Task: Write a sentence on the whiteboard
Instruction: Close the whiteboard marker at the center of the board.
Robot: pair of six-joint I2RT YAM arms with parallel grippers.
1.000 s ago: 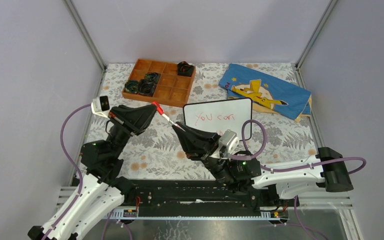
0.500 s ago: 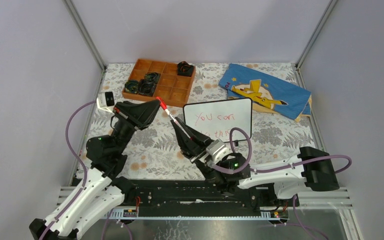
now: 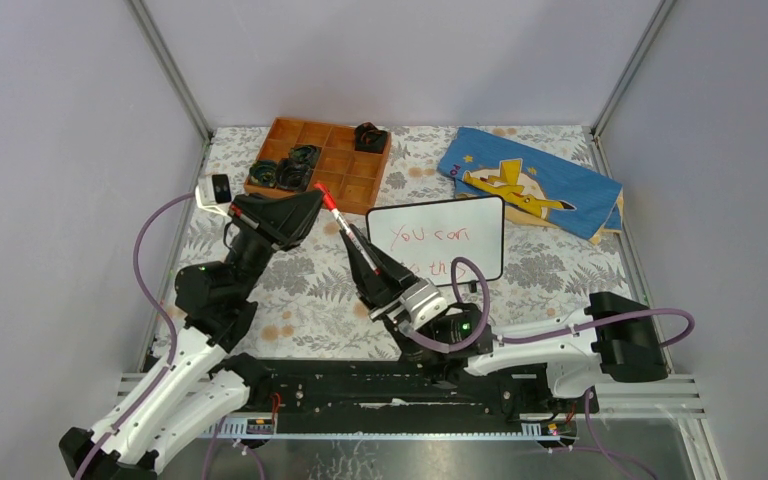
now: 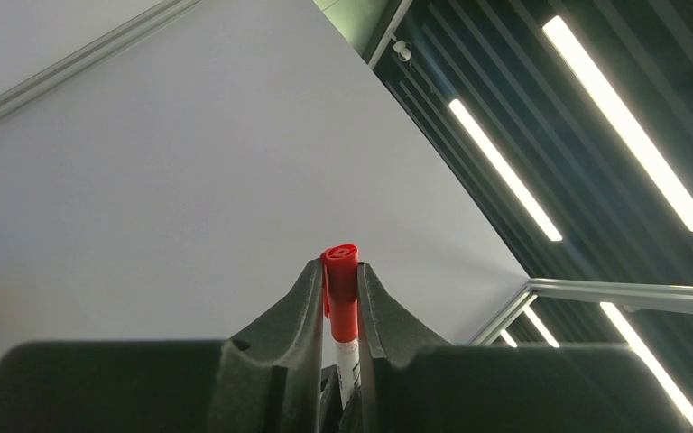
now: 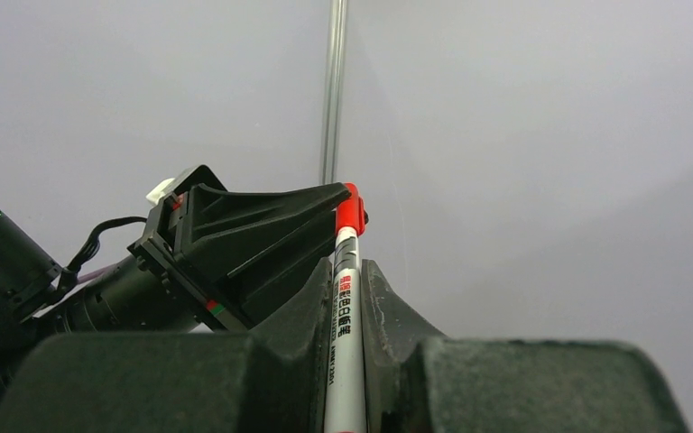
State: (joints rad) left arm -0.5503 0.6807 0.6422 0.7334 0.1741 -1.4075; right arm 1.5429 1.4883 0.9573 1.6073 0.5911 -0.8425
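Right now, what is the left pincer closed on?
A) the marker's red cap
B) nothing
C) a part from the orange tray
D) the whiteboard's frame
A: the left wrist view shows the red cap pinched in the left pincer, while the right pincer holds the white barrel.
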